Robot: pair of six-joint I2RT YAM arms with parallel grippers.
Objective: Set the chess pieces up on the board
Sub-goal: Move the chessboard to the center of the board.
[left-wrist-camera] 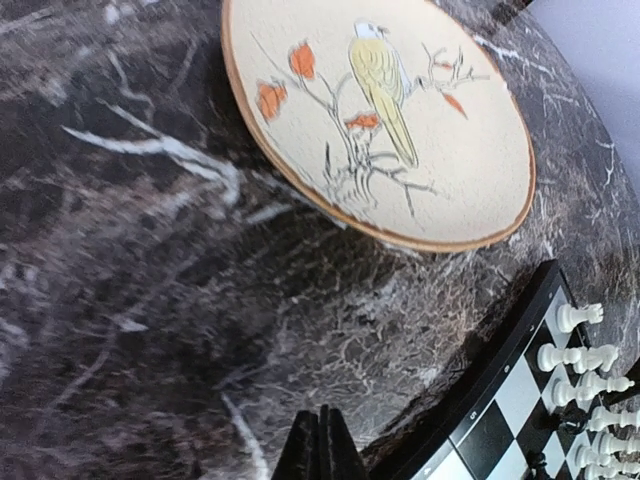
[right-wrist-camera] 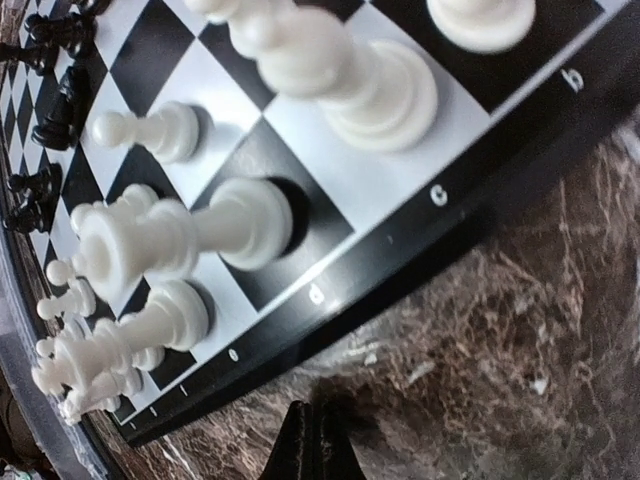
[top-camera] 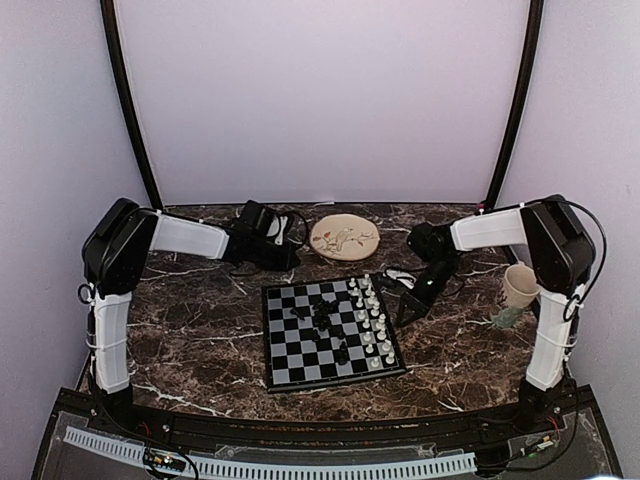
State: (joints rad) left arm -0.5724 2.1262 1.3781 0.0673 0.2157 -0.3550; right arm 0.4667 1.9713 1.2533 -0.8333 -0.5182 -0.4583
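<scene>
The board (top-camera: 290, 365) lies mid-table. White chess pieces (top-camera: 371, 322) stand in two rows along its right side, and black chess pieces (top-camera: 325, 322) are scattered near its middle. My left gripper (top-camera: 283, 257) hovers behind the board's far left corner, shut and empty. In the left wrist view its tips (left-wrist-camera: 322, 447) sit over marble, with the board's corner (left-wrist-camera: 505, 385) and white pieces (left-wrist-camera: 578, 358) to the right. My right gripper (top-camera: 409, 310) is just off the board's right edge, shut and empty. The right wrist view shows its tips (right-wrist-camera: 315, 447) close to the board's border (right-wrist-camera: 440, 235) and white pieces (right-wrist-camera: 245, 222).
A round beige plate (top-camera: 344, 238) with a bird painted on it (left-wrist-camera: 400, 120) lies behind the board. A pale cup (top-camera: 518, 285) stands at the right, beside the right arm. The table is dark veined marble (top-camera: 200, 320), with walls around its back and sides.
</scene>
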